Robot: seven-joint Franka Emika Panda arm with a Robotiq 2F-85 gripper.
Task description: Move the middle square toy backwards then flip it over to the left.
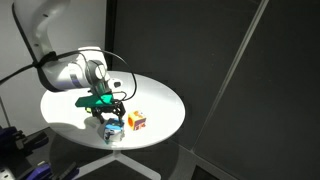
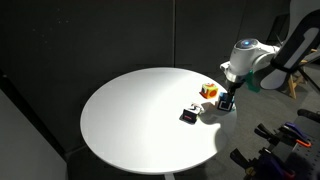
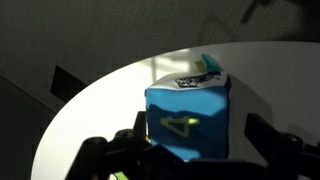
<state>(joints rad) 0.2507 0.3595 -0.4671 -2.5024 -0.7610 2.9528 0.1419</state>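
White and round, the table (image 2: 130,110) stands among black panels (image 1: 250,60) that close off the room on some sides only. Its top is brightly lit, with shadow falling under the arm. We find the blue cube (image 3: 190,125) close to the table's edge on the arm's side, a yellow 4 on the face toward the wrist camera. The gripper (image 1: 110,116) sits over it with one finger (image 3: 115,145) on each side. The gripper is open, and the pads do not press the cube. An orange cube (image 2: 209,90) lies just beside the gripper near the same edge. A dark cube (image 2: 188,115) lies a little further in toward the table's middle.
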